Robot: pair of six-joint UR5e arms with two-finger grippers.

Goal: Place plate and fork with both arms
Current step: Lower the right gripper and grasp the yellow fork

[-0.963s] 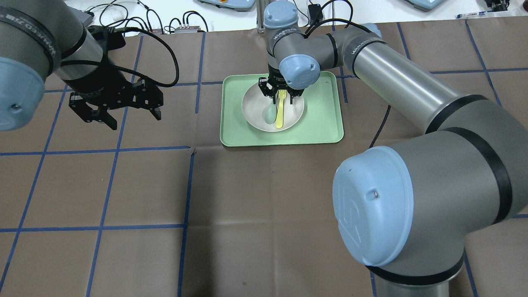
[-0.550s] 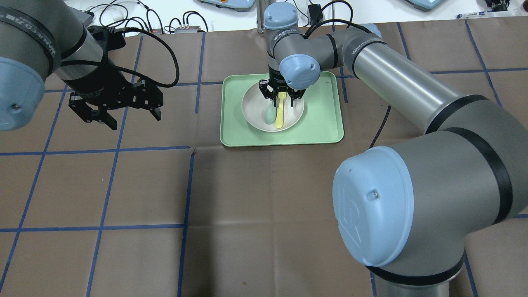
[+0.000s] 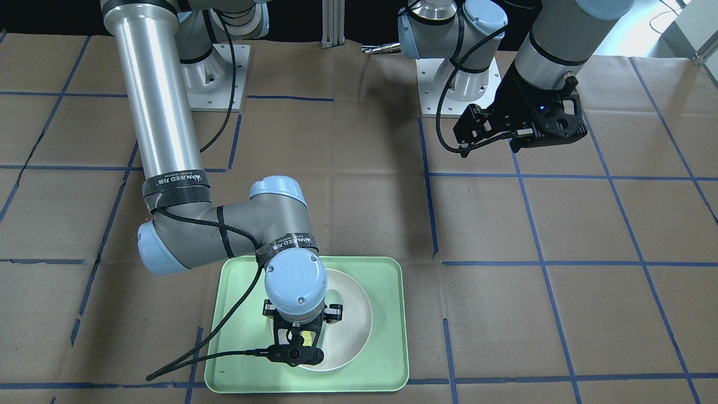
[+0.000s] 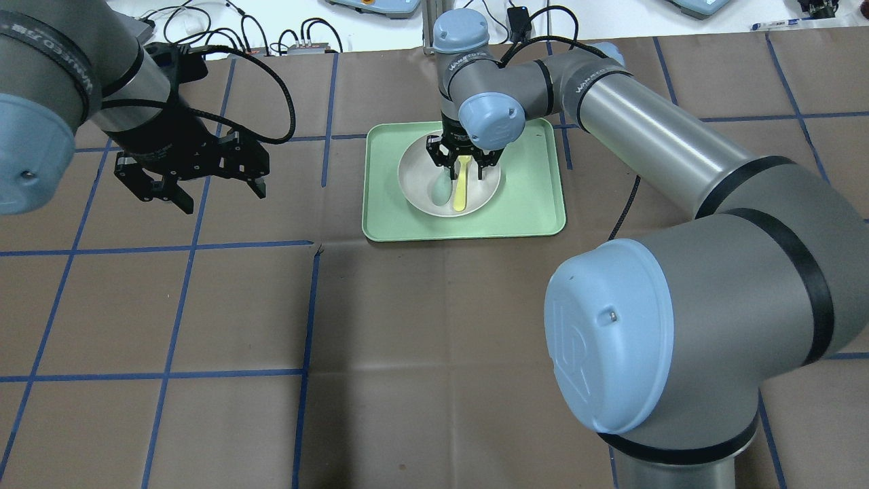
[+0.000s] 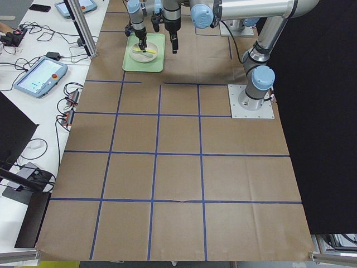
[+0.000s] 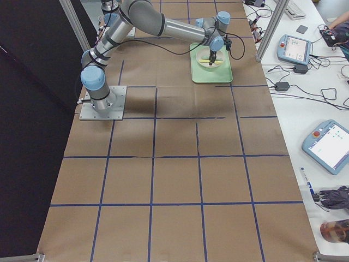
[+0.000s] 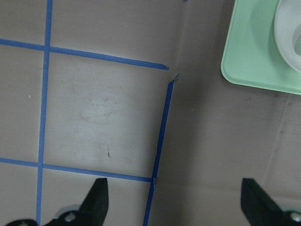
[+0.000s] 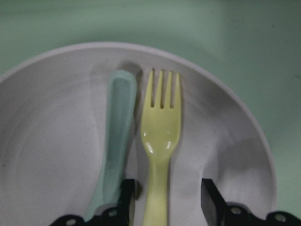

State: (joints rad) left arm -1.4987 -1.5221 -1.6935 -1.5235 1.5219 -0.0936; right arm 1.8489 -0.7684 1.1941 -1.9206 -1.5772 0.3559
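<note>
The off-white plate (image 4: 417, 182) sits on the mint-green tray (image 4: 529, 204). The pale yellow fork (image 4: 461, 189) lies in the plate, tines away from the robot, beside a grey-teal spoon (image 4: 441, 192). My right gripper (image 4: 461, 170) is open and points down into the plate. In the right wrist view its fingers (image 8: 127, 200) straddle the handle of the fork (image 8: 161, 127) with a gap on each side, and the spoon (image 8: 117, 136) lies just outside the left finger. My left gripper (image 4: 193, 187) is open and empty, above bare table left of the tray.
The tray's corner (image 7: 249, 56) and the plate's rim (image 7: 288, 28) show at the top right of the left wrist view. The table is brown paper with blue tape lines. Cables and control boxes lie beyond the far edge (image 4: 299, 41).
My right gripper has dropped slightly lower over the fork's handle. The fork, spoon, plate and left arm have not moved.
</note>
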